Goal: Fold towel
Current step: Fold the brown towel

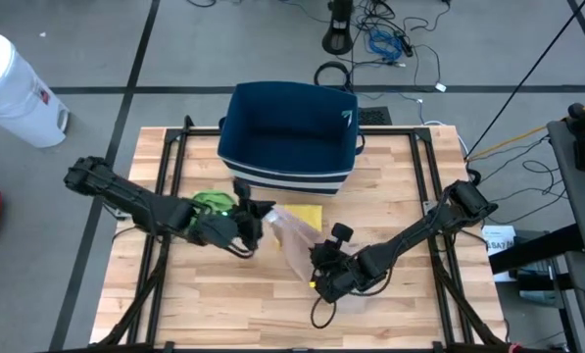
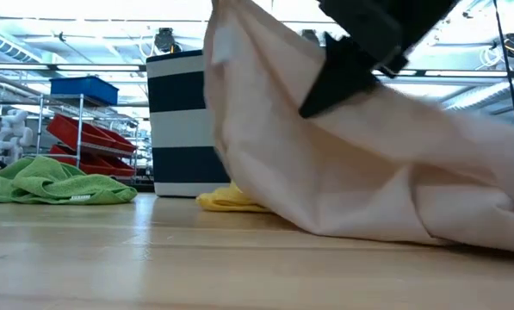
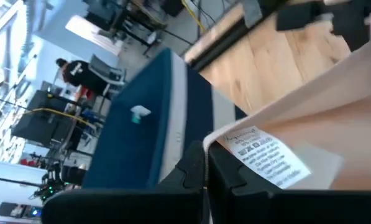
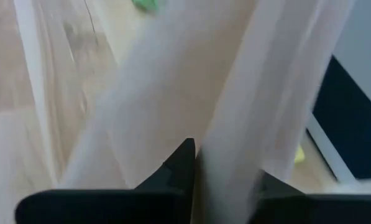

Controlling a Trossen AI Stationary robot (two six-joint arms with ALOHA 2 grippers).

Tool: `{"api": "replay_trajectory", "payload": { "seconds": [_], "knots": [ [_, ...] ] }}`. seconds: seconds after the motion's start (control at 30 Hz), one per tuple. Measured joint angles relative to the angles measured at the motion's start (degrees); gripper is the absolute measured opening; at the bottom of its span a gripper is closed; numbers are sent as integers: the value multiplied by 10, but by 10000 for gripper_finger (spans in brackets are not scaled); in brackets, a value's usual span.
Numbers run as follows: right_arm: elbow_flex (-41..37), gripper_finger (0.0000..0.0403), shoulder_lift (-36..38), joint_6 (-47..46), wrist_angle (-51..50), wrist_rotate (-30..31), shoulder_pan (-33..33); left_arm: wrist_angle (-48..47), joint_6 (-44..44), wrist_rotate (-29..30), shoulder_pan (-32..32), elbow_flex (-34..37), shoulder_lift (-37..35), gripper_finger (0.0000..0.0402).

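Pinching the labelled edge of the pale towel [image 1: 294, 243] in the left gripper [image 1: 248, 230], fingers [image 3: 191, 180] closed tight on the hem right beside the care label [image 3: 266, 155]. Taking a bunched fold of the same towel between the fingers of the right gripper [image 1: 323, 277], still slightly open around the cloth. Holding the towel half lifted over the middle of the wooden table [image 1: 223, 304], between the two grippers, with its far part trailing onto the boards next to a yellow cloth [image 1: 307, 214].

Risking, judging from this:
- Gripping a gathered fold rather than a true corner on the right side, so ending up with a skewed, lumpy fold once laid down.
- Pulling the two holds apart too hard, and slipping the thin hem out of the left fingers.
- Dragging the trailing cloth across the yellow cloth, or towards the green cloth [image 1: 212, 201], and sweeping either one along.
- Swinging the raised towel back against the navy striped bin [image 1: 287, 137] and snagging its rim.
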State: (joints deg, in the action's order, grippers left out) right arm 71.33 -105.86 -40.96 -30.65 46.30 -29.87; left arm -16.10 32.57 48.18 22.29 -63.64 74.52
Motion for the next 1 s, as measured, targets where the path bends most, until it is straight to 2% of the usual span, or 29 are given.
{"api": "replay_trajectory", "payload": {
  "seconds": [0.23, 0.53, 0.7, 1.0],
  "knots": [
    [9, 31, 0, -72, -103, -2, -30, 0, 1, 7, 11, 0, -47, 0],
    [54, 31, 1, -146, -257, -6, -65, -14, -3, 16, 23, 0, -55, 0],
    [54, 31, 1, -176, -287, -64, -74, -14, -3, 24, 23, 0, -55, 0],
    [54, 31, 12, -198, -304, -109, -115, -30, -5, 32, 23, 0, -55, 0]
  ]
}}
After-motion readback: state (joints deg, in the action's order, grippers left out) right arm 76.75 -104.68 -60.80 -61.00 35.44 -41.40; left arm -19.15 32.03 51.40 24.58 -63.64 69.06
